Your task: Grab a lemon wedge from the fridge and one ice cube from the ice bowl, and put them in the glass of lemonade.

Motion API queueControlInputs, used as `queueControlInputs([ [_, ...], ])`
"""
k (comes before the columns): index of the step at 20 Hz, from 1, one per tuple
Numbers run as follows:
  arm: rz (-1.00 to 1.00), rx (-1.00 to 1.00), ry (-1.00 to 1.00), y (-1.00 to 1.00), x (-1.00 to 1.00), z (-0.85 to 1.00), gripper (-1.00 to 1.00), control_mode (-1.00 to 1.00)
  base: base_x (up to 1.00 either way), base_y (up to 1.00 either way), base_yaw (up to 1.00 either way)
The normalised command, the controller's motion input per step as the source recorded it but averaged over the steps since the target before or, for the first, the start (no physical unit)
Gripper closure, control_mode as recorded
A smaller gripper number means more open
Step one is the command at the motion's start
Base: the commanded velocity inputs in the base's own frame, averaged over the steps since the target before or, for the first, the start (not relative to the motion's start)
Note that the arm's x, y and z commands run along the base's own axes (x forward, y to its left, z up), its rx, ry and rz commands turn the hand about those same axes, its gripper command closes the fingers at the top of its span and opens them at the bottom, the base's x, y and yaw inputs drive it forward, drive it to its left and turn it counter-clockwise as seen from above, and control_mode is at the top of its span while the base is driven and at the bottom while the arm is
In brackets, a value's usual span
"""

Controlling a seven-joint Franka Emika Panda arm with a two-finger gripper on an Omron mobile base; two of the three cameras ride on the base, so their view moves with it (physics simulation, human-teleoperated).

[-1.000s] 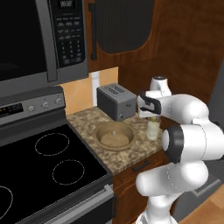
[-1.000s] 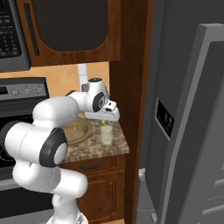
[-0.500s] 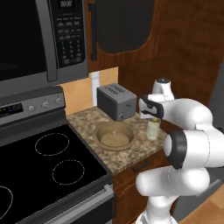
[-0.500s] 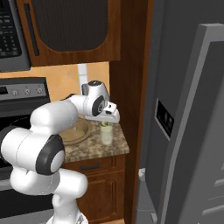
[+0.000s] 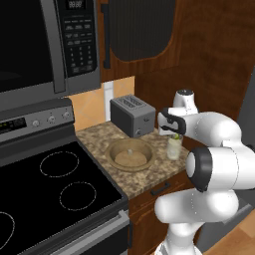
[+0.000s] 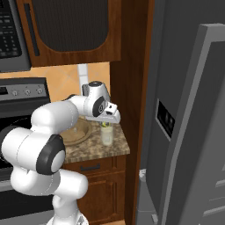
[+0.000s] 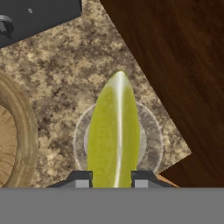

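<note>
My gripper (image 7: 111,179) is shut on the lemon wedge (image 7: 114,135), a yellow-green sliver with its tip pointing away from the hand. It hangs straight above the glass of lemonade (image 7: 151,131) on the speckled counter. From the base, the gripper (image 5: 174,132) hovers just over the glass (image 5: 174,148), with the wedge (image 5: 176,136) showing at the rim. The gripper (image 6: 105,124) and glass (image 6: 106,135) look the same from the right. Left of the glass, the tan ice bowl (image 5: 119,149) holds a pale ice cube (image 5: 130,152). The fridge (image 6: 189,123) stands at the right.
A silver toaster (image 5: 132,115) stands behind the bowl against the wall. The black stove top (image 5: 55,184) lies left of the counter, under a microwave (image 5: 45,45). A wooden side panel (image 6: 132,88) rises close to the right of the glass.
The hand has stayed over the glass with the wedge in it, sinking only slightly. The arm's elbow has dropped a little.
</note>
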Motion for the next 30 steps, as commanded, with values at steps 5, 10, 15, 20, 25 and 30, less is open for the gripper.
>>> queueControlInputs([
  [5, 0.0, 0.0, 0.0, 0.0, 0.0, 0.0, -1.0, -1.0, 0.0, 0.0, 0.0],
  [10, 0.0, 0.0, 0.0, 0.0, -0.01, 0.0, -1.0, -1.0, 0.0, 0.0, 0.0],
  [15, 0.01, 0.01, 0.0, -0.01, -0.27, 0.02, -1.0, -1.0, 0.0, 0.0, 0.0],
  [20, 0.02, 0.03, -0.09, 0.0, -0.71, 0.05, -1.0, -1.0, 0.0, 0.0, 0.0],
  [25, 0.09, 0.01, -0.12, 0.19, -0.72, 0.05, -1.0, -1.0, 0.0, 0.0, 0.0],
  [30, 0.14, -0.04, -0.01, 0.64, -0.68, 0.74, -1.0, -1.0, 0.0, 0.0, 0.0],
])
